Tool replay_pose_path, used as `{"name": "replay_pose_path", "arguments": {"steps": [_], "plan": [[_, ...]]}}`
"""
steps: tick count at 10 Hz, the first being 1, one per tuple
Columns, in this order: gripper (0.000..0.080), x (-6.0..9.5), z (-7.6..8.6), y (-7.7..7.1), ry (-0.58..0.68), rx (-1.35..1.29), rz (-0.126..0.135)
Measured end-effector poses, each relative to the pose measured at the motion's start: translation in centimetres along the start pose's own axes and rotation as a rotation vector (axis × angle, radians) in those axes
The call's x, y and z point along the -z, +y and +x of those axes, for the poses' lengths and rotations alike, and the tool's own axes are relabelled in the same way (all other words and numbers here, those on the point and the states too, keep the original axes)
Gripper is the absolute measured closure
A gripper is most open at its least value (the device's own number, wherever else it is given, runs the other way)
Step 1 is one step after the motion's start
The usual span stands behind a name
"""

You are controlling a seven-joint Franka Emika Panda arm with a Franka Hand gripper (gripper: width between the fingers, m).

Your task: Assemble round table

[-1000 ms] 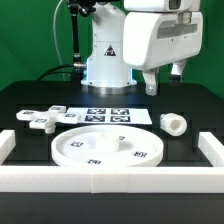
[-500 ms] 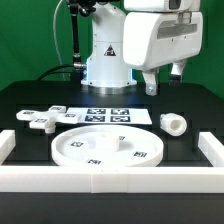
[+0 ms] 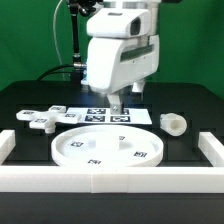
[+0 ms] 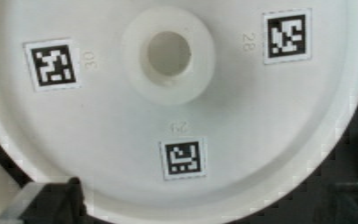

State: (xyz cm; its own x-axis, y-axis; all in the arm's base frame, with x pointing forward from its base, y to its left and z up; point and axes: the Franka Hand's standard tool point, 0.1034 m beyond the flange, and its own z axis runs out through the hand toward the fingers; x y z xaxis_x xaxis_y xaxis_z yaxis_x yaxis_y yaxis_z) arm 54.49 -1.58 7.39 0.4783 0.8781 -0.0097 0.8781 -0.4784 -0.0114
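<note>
The large rimmed white disc (image 3: 108, 148) lies flat on the black table near the front bar; in the wrist view it (image 4: 176, 110) fills most of the picture, with its centre hole (image 4: 167, 55) and three square tags. My gripper (image 3: 120, 102) hangs above the disc. It is open and empty, with dark fingertips (image 4: 48, 200) wide apart over the disc. The short cylindrical leg (image 3: 174, 123) lies at the exterior view's right. The cross-shaped foot piece (image 3: 42, 119) lies at the exterior view's left.
Long white bars border the work area at the front (image 3: 110, 180), the exterior view's left (image 3: 8, 142) and its right (image 3: 212, 150). The robot base (image 3: 100, 70) stands behind the marker board.
The arm has swung from the exterior view's right toward the middle and come lower, over the disc. The parts on the table have not moved.
</note>
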Motion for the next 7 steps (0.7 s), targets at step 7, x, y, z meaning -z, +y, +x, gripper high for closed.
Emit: {"name": "replay_pose_path", "arguments": {"steps": [7], "plan": [[0.015,-4.5,-1.4,0.0,-0.011,0.003,0.048]]}}
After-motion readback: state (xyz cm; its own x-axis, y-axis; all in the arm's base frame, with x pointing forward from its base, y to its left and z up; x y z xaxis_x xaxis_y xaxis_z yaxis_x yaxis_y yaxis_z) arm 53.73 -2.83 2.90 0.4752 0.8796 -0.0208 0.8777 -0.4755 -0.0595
